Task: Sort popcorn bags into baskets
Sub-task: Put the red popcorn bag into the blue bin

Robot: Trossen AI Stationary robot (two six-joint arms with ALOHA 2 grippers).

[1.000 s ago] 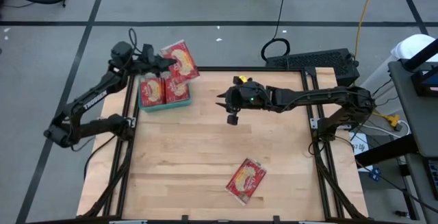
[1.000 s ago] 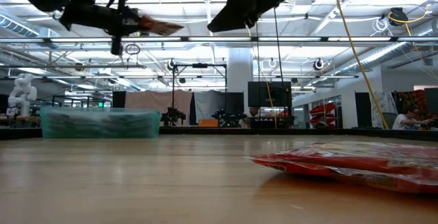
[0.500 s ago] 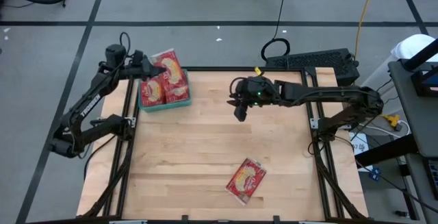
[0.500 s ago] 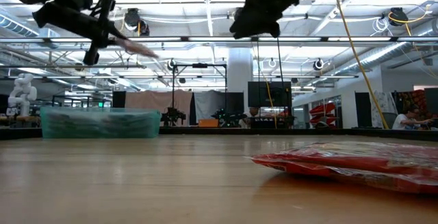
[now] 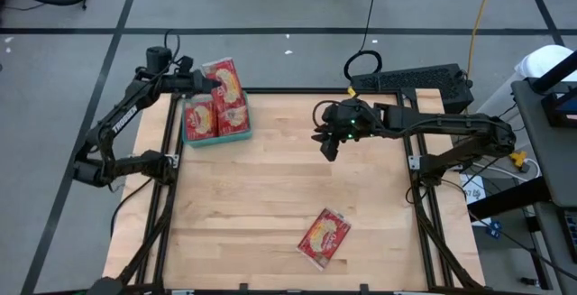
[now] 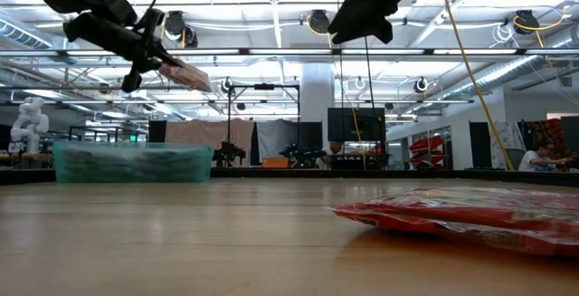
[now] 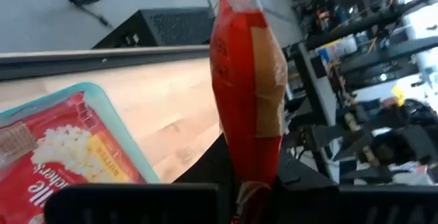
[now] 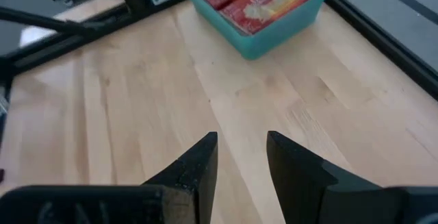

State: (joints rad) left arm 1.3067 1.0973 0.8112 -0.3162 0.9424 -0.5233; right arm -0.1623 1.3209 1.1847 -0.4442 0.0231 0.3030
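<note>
Your left claw (image 5: pixel 200 82) hung in the upper left of the high view, above the tray (image 5: pixel 216 138), pinching a bag (image 5: pixel 224 78) by its edge. In the left wrist view that held bag (image 7: pixel 249 94) stood edge-on, red with a pale panel, rising from between the fingers. In the low view it hung high over the worktop (image 6: pixel 181 242), tilted down.

The tray sat at the worktop's upper left corner with two bags (image 5: pixel 216 118) lying side by side inside it.

Your right claw (image 5: pixel 330 147) hovered just right of centre in the upper half of the high view, well above the worktop. Its fingers (image 8: pixel 198 166) stood apart, gripping nothing.

One more bag, the loose bag (image 5: pixel 324 237), lay flat low in the frame, right of centre.
</note>
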